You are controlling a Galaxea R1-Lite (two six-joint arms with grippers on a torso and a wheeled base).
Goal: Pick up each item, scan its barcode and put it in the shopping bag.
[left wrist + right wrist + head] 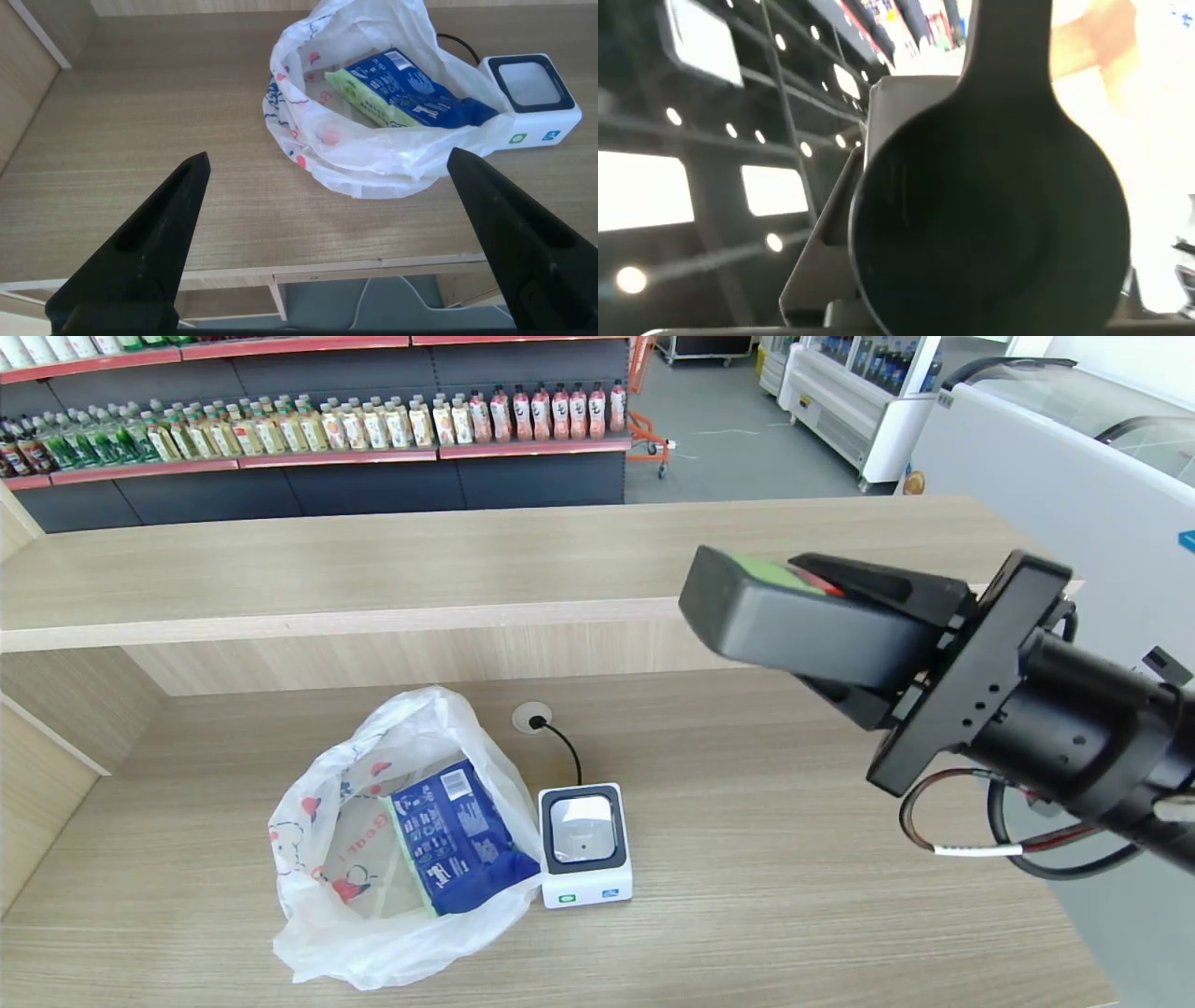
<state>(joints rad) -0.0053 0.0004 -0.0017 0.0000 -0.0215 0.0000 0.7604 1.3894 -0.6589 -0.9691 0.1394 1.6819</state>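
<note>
a dark item (747, 611) with a green and red face is pinched between the fingers of the right gripper (817, 635), held above the wooden counter (794, 896), well apart from the shopping bag (313, 821). a blue packet (457, 835) is seen lying in the bag, just beside the scanner (583, 845). the left gripper (329, 161) is held near the bag, its fingers (149, 243) spread wide.

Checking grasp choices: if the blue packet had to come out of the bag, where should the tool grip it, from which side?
Probably the barcode end of the blue packet, which lies bare in the open mouth of the bag. Come down from above: its walls ring the packet and the scanner stands close beside, so sideways looks blocked.
</note>
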